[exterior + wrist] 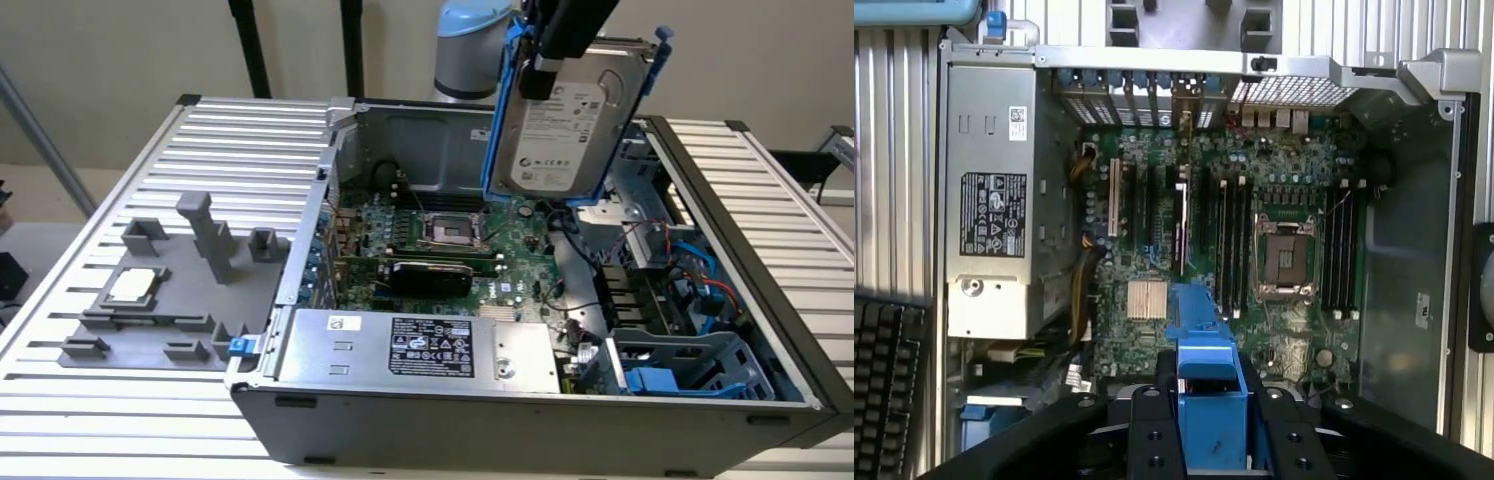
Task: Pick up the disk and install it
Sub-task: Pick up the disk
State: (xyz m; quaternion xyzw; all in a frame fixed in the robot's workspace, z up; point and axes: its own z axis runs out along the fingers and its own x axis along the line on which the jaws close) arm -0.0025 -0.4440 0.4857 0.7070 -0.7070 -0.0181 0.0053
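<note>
The open computer case [747, 330] lies on a ribbed metal table [120, 420], its walls standing as a rim around the motherboard [427, 235]. The power supply [427, 350] fills the near corner on the exterior view's left. A blue-grey drive cage [681, 365] sits in the near corner on the exterior view's right, with blue and orange cables just beyond it. The space above the CPU socket [447, 232] and the memory slots is free. On the table at the exterior view's left, right beside the case, stands a grey fixture [174, 300] carrying a small square chip [134, 285].

The arm [474, 40] is cut off by the picture's upper edge. The disk [577, 120] hides part of the case's far wall and the far end of the board. In the wrist view, the black fingers [1149, 430] of the gripper [1209, 435] cover the case edge beneath them, and a keyboard [884, 380] is cut by the frame.

The disk hangs in the air over the far part of the case, towards the exterior view's right. It is nearly upright and slightly tilted, with its white label facing the exterior camera and blue carrier rails along both long sides. The gripper is clamped on its upper end, and in the wrist view the blue carrier sits pinched between the two fingers. The disk's lower edge hangs over the board, but its clearance cannot be judged.
</note>
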